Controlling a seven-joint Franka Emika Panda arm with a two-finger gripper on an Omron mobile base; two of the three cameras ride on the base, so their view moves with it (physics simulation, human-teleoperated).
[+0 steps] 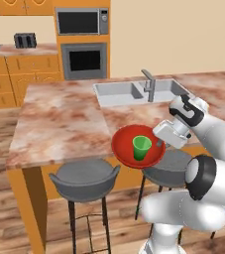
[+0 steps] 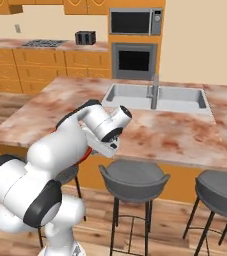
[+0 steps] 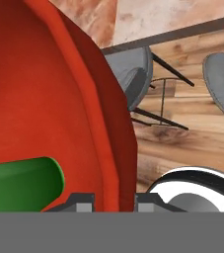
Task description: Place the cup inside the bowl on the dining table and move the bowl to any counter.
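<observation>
We see the red bowl [image 1: 138, 146] held up by the gripper [image 1: 159, 143], which pinches the bowl's right rim. In the hand view the two fingertips [image 3: 84, 201] stand on both sides of the rim wall, one inside and one outside, so the jaws are closed on the bowl [image 3: 49, 108]. The green cup [image 1: 141, 147] stands upright inside the bowl, a little right of its centre; in the hand view the cup [image 3: 22, 184] appears low at the left, lying across the picture because the camera is rolled. In the left base view the bowl hangs at the front edge of the dining table [image 1: 64, 119], partly over the marbled top and partly beyond the edge, above the gap between two grey stools [image 1: 84, 178]. We cannot tell if its bottom touches the top. In the right base view the arm covers most of the bowl, and only a thin red part [image 2: 88, 151] shows beside the wrist. Toward the far edge of the dining table the grey sink [image 1: 115, 92] with its tap [image 1: 149, 84] is set in. Behind, at the wall, the counter [image 1: 22, 50] carries a dark toaster [image 1: 25, 40], and the hob [image 2: 44, 43] lies in the counter [image 2: 15, 44] too.
</observation>
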